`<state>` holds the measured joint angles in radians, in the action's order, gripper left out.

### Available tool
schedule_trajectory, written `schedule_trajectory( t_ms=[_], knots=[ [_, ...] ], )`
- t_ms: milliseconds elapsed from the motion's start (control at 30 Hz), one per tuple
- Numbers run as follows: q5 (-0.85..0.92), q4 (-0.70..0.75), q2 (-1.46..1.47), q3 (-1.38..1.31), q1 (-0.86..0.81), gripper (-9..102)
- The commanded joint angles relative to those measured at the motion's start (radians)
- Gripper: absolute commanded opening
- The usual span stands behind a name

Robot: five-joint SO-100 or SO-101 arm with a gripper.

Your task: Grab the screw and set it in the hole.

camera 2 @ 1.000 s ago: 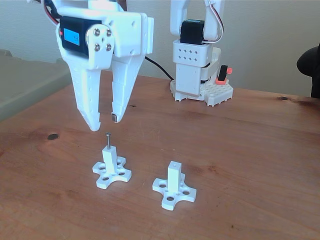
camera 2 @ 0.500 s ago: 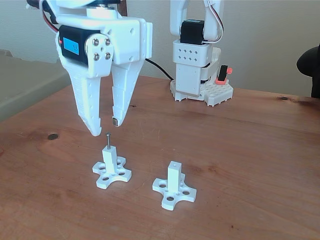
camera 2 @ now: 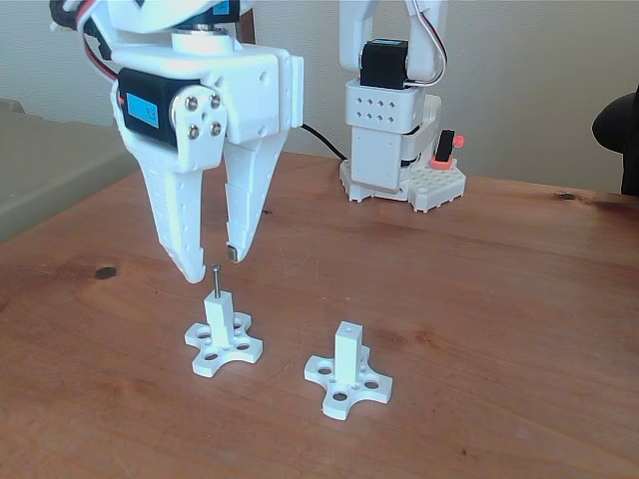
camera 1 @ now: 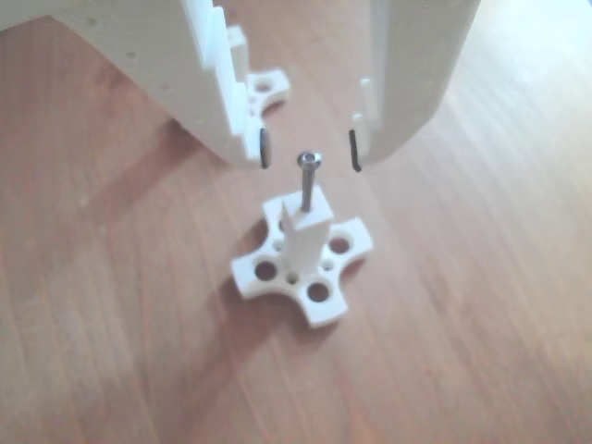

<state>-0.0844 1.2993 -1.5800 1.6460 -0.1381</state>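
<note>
Two white cross-shaped bases stand on the wooden table (camera 2: pixel 499 299) in the fixed view, each with a square post: the left post (camera 2: pixel 219 311) and the right post (camera 2: pixel 346 354). The screw (camera 2: pixel 216 279) stands upright in the hole of the left post, its shiny head up. The gripper (camera 2: pixel 213 261) hangs just above, its fingers spread apart and holding nothing. In the other view, the screw (camera 1: pixel 308 181) head sits between the two dark pads (camera 1: pixel 265 147), touching neither. The arm's base (camera 2: pixel 399 150) stands behind.
</note>
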Motion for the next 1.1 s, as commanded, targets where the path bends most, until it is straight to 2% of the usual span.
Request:
schedule_trajectory(
  t_ms=[0, 1067],
  knots=[
    [0.002, 0.017, -0.017, -0.083, 0.009, 11],
    [0.008, 0.0, 0.035, -0.104, 0.006, 8]
  ],
)
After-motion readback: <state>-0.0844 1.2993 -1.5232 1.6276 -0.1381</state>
